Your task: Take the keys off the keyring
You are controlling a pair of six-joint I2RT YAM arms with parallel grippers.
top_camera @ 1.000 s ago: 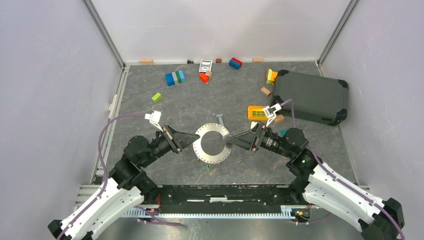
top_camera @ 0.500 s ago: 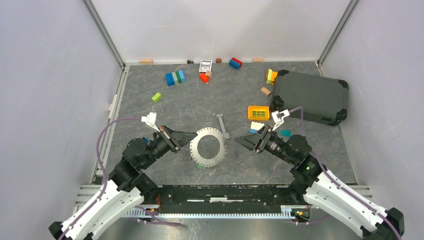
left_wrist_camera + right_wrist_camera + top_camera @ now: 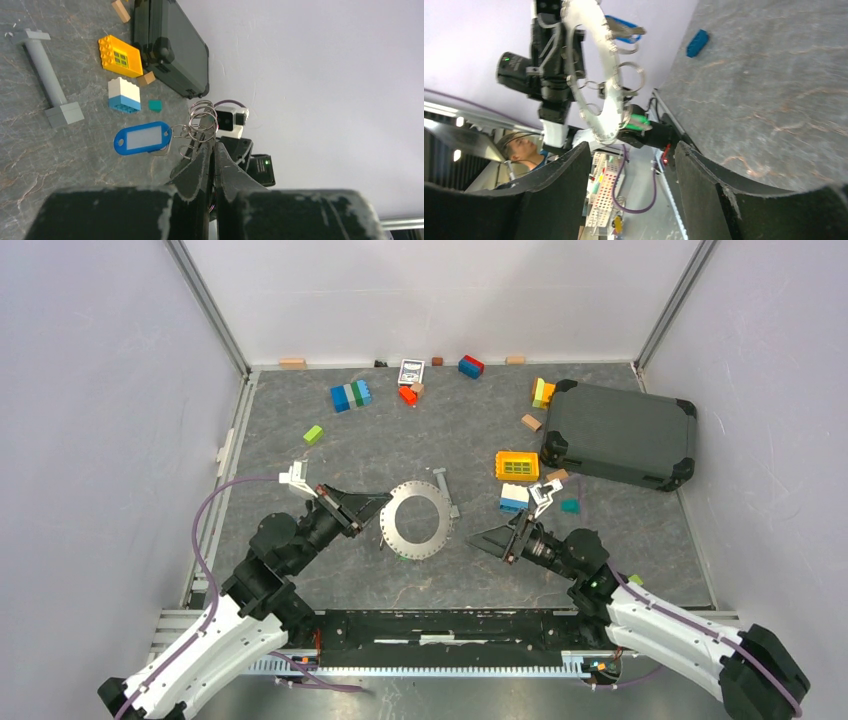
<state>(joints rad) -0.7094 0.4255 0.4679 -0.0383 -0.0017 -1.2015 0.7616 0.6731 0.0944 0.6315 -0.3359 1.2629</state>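
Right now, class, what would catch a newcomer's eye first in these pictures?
A flat silver ring-shaped plate is held over the middle of the table, its left edge clamped in the left tool. The right tool hangs open just right of it, not touching. A dark case lies far right.

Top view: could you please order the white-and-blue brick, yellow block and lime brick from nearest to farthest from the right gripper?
1. White-and-blue brick, just beyond the right gripper.
2. Yellow block, behind that brick.
3. Lime brick, far left.
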